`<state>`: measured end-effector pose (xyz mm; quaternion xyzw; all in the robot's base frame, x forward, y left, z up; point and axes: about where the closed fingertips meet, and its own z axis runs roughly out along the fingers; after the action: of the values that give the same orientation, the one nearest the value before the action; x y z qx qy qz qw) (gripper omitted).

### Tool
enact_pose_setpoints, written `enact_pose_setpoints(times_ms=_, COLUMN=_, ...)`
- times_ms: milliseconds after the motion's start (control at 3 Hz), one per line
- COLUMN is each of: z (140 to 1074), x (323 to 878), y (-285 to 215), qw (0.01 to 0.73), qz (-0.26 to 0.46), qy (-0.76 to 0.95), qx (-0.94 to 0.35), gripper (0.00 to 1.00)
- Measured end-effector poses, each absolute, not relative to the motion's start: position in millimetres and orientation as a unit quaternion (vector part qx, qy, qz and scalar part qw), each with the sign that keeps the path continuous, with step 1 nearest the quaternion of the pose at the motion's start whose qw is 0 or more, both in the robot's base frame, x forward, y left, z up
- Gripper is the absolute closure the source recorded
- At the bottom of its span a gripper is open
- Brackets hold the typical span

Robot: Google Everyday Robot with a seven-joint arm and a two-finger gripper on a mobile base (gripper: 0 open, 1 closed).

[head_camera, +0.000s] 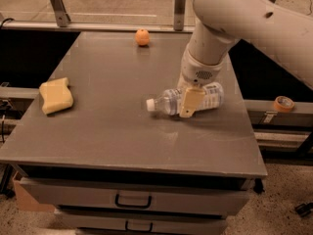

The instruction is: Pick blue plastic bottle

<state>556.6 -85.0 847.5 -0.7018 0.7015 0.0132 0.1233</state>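
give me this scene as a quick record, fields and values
table: grey top, drawers below
bottle: lying on its side, right of centre, cap pointing left
pincer: down at the bottle's middle, over its label
sponge: yellow, near the left edge
orange ball: near the far edge
tape roll: off the table, on the right

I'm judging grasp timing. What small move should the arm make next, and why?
Probably a slight descent, then grip. The hand sits right at the middle of the blue plastic bottle, which lies on its side on the table with its cap pointing left. It looks lined up across the body, but whether it is low enough to hold cannot be seen.
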Motion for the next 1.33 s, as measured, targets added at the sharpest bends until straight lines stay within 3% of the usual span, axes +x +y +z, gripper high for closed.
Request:
enact_pose_setpoints(times_ms=667, z=889, x=554, y=-64, qw=0.159, qz=0.039, qy=0.688, qx=-0.707, gripper=0.88)
enact_pose_setpoints(times_ms=1000, z=934, x=543, y=-39, qw=0.207, qz=0.099, qy=0.663, qx=-0.712, gripper=1.00)
enact_pose_setpoints(times_ms=1333, z=986, x=525, y=3, qw=0.255, qz=0.188, qy=0.629, qx=-0.710, gripper=1.00)
